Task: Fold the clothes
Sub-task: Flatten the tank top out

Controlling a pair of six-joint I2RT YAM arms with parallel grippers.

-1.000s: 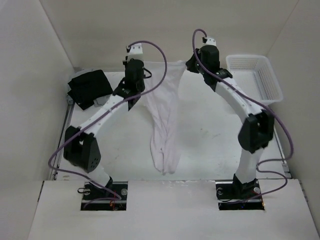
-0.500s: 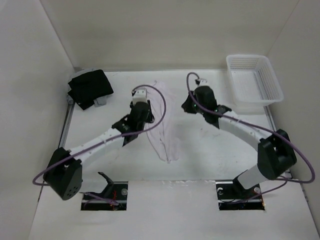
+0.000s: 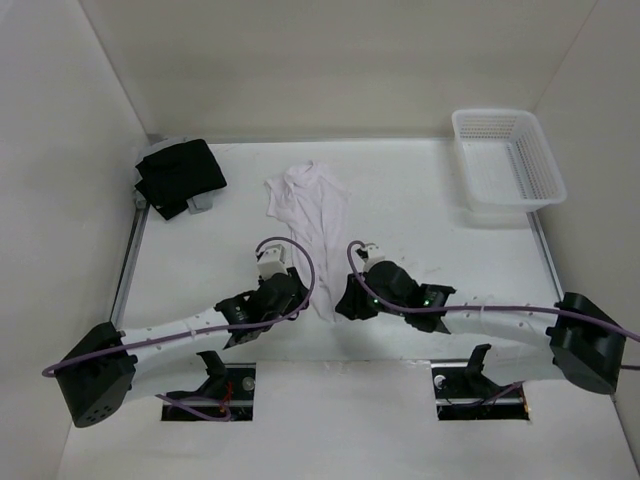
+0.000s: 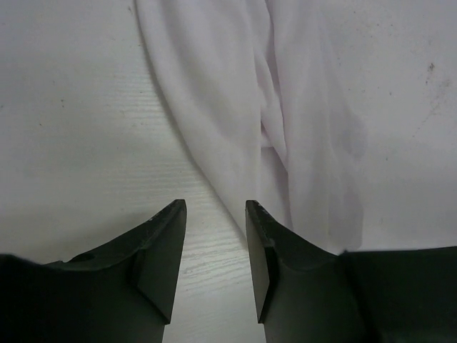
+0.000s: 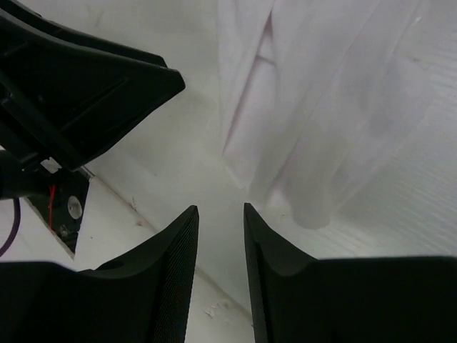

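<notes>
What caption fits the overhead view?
Left gripper and right gripper, both open, flank the near end of a rumpled white shirt on the table.

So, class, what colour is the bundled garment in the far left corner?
The bundled garment is black, clearest in the top external view.

We lie low and stretched inward: our left arm [image 3: 170, 335] and right arm [image 3: 490, 318] reach toward each other, wrists near. Our left gripper [image 4: 214, 207] and right gripper [image 5: 220, 209] each show parted jaws, gripping nothing.
</notes>
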